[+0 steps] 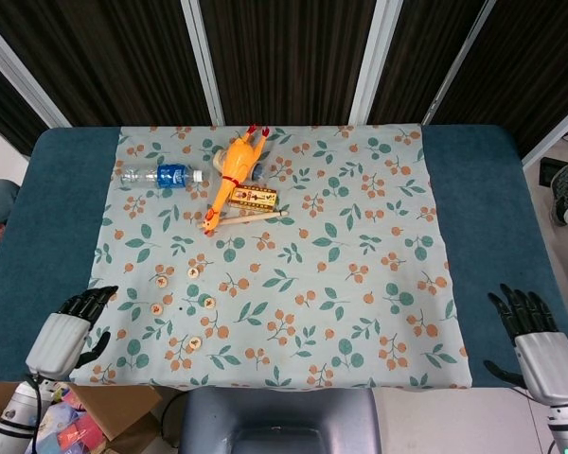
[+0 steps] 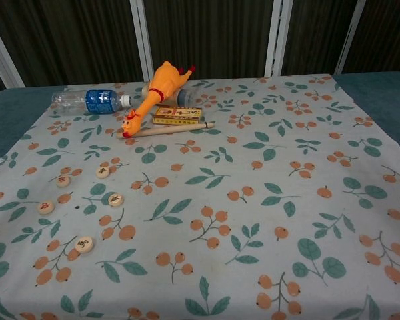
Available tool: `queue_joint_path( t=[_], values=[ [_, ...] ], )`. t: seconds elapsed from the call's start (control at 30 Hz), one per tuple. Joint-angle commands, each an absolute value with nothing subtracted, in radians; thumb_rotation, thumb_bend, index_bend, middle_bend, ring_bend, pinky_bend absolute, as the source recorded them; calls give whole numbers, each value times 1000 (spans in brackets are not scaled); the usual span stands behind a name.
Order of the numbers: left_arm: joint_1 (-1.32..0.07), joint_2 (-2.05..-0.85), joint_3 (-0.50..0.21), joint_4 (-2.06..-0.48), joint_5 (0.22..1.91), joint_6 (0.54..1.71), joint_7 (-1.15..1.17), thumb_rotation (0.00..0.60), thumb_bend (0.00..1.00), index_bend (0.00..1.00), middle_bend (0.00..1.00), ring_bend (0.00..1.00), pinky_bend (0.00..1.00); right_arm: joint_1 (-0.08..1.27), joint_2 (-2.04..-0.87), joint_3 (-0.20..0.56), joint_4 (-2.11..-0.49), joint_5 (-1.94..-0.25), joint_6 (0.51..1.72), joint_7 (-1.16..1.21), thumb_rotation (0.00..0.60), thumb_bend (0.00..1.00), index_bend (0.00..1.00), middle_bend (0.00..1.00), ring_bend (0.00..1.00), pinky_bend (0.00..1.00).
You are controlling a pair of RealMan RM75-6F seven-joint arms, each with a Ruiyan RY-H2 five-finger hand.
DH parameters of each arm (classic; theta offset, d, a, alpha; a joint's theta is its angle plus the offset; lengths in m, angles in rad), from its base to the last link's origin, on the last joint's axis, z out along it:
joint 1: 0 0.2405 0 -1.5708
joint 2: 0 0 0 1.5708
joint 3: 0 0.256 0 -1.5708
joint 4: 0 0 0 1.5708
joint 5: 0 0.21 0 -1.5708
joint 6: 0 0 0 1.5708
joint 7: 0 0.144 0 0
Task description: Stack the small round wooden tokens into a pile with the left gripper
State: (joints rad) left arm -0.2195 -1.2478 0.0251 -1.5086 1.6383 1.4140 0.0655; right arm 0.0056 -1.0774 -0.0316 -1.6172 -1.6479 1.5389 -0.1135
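Several small round wooden tokens lie apart on the floral cloth at the near left, none stacked: one token (image 1: 161, 281) (image 2: 63, 181), a second token (image 1: 193, 272) (image 2: 103, 172), a third token (image 1: 209, 303) (image 2: 116, 200), and others nearer the front edge. My left hand (image 1: 66, 333) hovers over the blue table's front left corner, left of the tokens, fingers apart and holding nothing. My right hand (image 1: 535, 345) sits at the front right corner, far from them, also empty with fingers spread. Neither hand shows in the chest view.
A yellow rubber chicken (image 1: 235, 170), a small printed box (image 1: 253, 198), a wooden stick (image 1: 251, 218) and a lying water bottle (image 1: 161, 176) sit at the back left of the cloth (image 1: 360, 236). A cardboard box of packets (image 1: 66, 416) stands below the table's left corner.
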Motion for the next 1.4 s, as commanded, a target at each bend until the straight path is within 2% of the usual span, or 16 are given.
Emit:
queue_joint_path(
  t=[0.03, 0.1, 0.13, 0.2, 0.43, 0.67, 1.0, 1.4],
  values=[
    [-216, -1307, 36, -1438, 1693, 1459, 4, 600, 453, 122, 644, 740, 955, 9, -1082, -31, -1619, -1647, 1532, -122, 600, 132, 0, 0, 0, 0],
    [-212, -1357, 47, -1389, 1732, 1495, -45, 600, 451, 211, 875, 950, 1000, 11, -1085, -31, -1620, -1645, 1526, -128, 600, 133, 0, 0, 0, 0],
    [-212, -1378, 53, -1369, 1747, 1506, -67, 600, 450, 248, 941, 988, 1000, 12, -1086, -30, -1621, -1644, 1524, -129, 600, 133, 0, 0, 0, 0],
    [-218, -1415, 71, -1339, 1770, 1503, -112, 600, 450, 296, 995, 1000, 1000, 14, -1089, -31, -1622, -1646, 1521, -134, 600, 132, 0, 0, 0, 0],
    [-246, -1526, 95, -1275, 1756, 1408, -133, 600, 448, 345, 1000, 1000, 1000, 16, -1094, -40, -1623, -1665, 1519, -140, 600, 133, 0, 0, 0, 0],
    [-247, -1634, 88, -1208, 1723, 1375, -116, 600, 443, 383, 1000, 1000, 1000, 10, -1096, -52, -1623, -1692, 1532, -138, 600, 133, 0, 0, 0, 0],
    [-277, -1706, 58, -1158, 1651, 1293, -117, 600, 404, 327, 1000, 1000, 1000, 13, -1094, -52, -1623, -1687, 1521, -134, 600, 133, 0, 0, 0, 0],
    [-288, -1725, 63, -1143, 1635, 1278, -109, 600, 403, 346, 1000, 1000, 1000, 14, -1092, -53, -1624, -1688, 1521, -129, 600, 133, 0, 0, 0, 0]
  ],
)
